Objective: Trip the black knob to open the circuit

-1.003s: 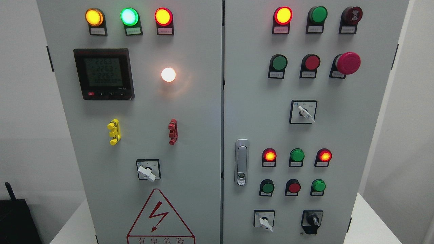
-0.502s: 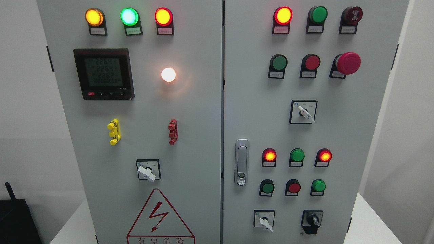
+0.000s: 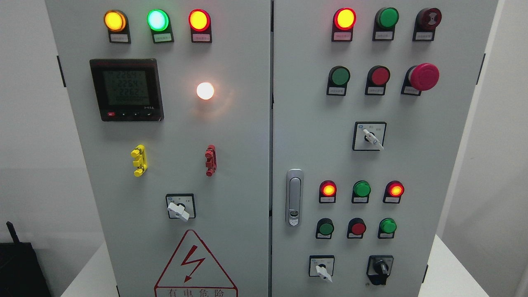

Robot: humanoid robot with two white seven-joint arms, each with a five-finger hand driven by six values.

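A grey electrical cabinet (image 3: 231,136) with two doors fills the head view, and it stands on a white table (image 3: 447,272). No robot hand shows in the picture, so one cannot tell if the fingers are spread or pressed together.

The black knob (image 3: 380,269) sits at the lower right corner of the right door, in a black square frame, and nothing touches it. Just to its left is a white selector switch (image 3: 322,269) whose handle points down to the right. Above these two there is a row of three push buttons, green (image 3: 326,228), red (image 3: 358,228) and green (image 3: 387,225). Over that row come a lit red lamp (image 3: 328,189), a green lamp (image 3: 361,189) and another lit red lamp (image 3: 395,189). Higher on the same door a red mushroom button (image 3: 423,76) sticks out, and a second white selector (image 3: 370,136) is below it. A silver door handle (image 3: 294,197) stands upright near the left edge of the right door.

On the left door a digital meter (image 3: 126,89) shows faint digits, and a white lamp (image 3: 205,90) glows to its right. Near the bottom of this door a red warning triangle (image 3: 194,264) with a lightning sign is partly cut by the picture edge. A black box (image 3: 18,268) is at the lower left corner, beside the cabinet.
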